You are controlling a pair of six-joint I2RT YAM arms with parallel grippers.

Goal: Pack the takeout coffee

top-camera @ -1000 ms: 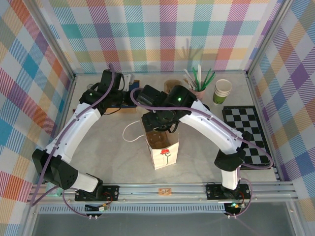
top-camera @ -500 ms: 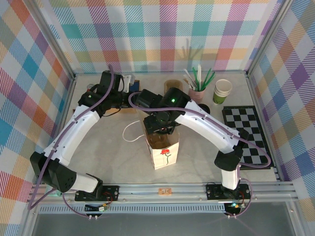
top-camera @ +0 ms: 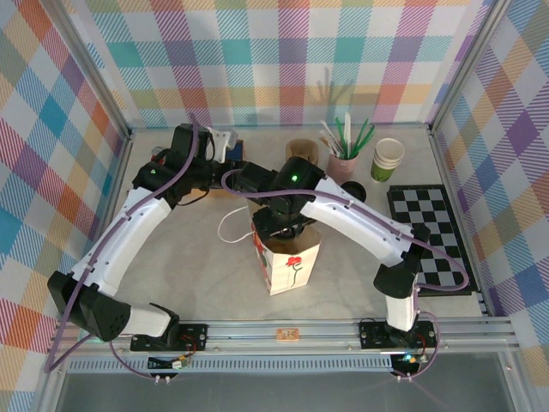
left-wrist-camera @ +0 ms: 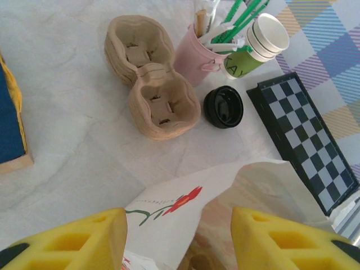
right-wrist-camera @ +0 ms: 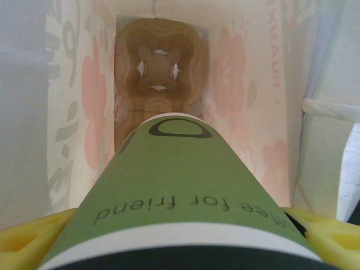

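Right claw (right-wrist-camera: 180,241): clenched on the small green paper cup with a black lid (right-wrist-camera: 169,185), with a yellow finger (right-wrist-camera: 28,242) on each side of it, up near the lid.
Cup: runs straight out from that claw, base foremost, inside the mouth of the tall white paper bag (right-wrist-camera: 73,124).
Beyond the cup's base: a brown moulded-pulp cup carrier (right-wrist-camera: 160,67) lies on the bag's floor.
Around the right claw: the bag's walls, printed with pale red flowers, stand close on both sides.
Left claw (left-wrist-camera: 180,239): released, its yellow fingers (left-wrist-camera: 73,242) apart and gripping nothing.
Just ahead of the left claw: the bag's open rim, with a red flower print.
Further ahead: a pair of joined brown pulp trays (left-wrist-camera: 152,84) on the pale marbled table (left-wrist-camera: 67,152), and to their right a loose round black lid (left-wrist-camera: 223,107).
Beyond those: a pink pot of green and white straws (left-wrist-camera: 197,56), with a stack of green-and-cream paper cups (left-wrist-camera: 259,42) just beside it.
Far right of the left claw: a black-and-white chequered board (left-wrist-camera: 304,135).
Far left of it: a blue block with a yellow edge (left-wrist-camera: 8,107).
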